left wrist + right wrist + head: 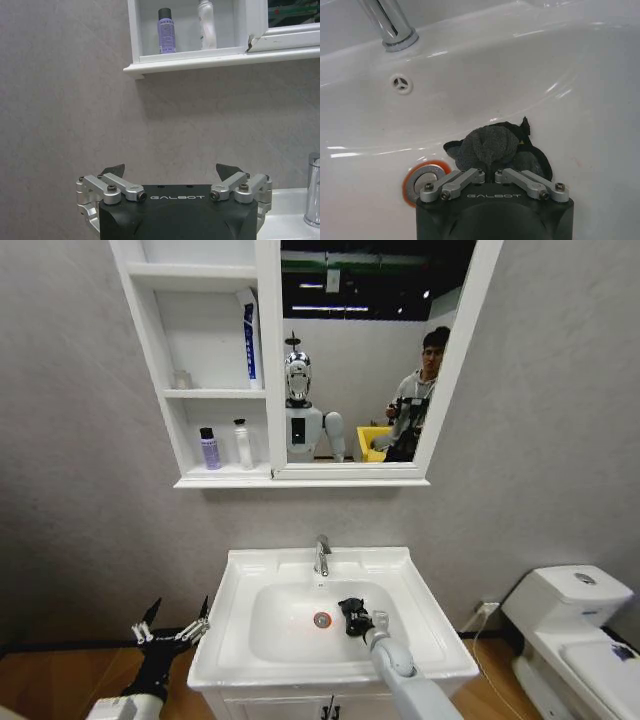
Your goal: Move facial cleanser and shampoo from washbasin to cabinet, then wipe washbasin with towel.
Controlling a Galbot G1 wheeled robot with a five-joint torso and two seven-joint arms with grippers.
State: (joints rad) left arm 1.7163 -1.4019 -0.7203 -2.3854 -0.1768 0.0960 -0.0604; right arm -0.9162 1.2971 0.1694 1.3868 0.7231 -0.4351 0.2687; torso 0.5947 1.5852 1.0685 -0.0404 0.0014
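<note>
My right gripper (360, 621) is down in the bowl of the white washbasin (235, 650), shut on the dark grey towel (349, 608) just right of the red-ringed drain (322, 620). In the right wrist view the bunched towel (490, 144) bulges from the shut right gripper (490, 173) against the bowl wall, beside the drain (422, 180). My left gripper (171, 630) hangs open and idle left of the basin. A purple bottle (209, 449) and a white bottle (243, 444) stand on the lowest shelf of the cabinet (300, 481); their labels are unreadable.
The chrome tap (322, 555) stands at the basin's back rim. A white-and-blue tube (249, 340) leans on the middle shelf. A white toilet (575, 612) sits at the right. The left wrist view faces the grey wall, with the open left gripper (170, 172) under the shelf's purple bottle (166, 31).
</note>
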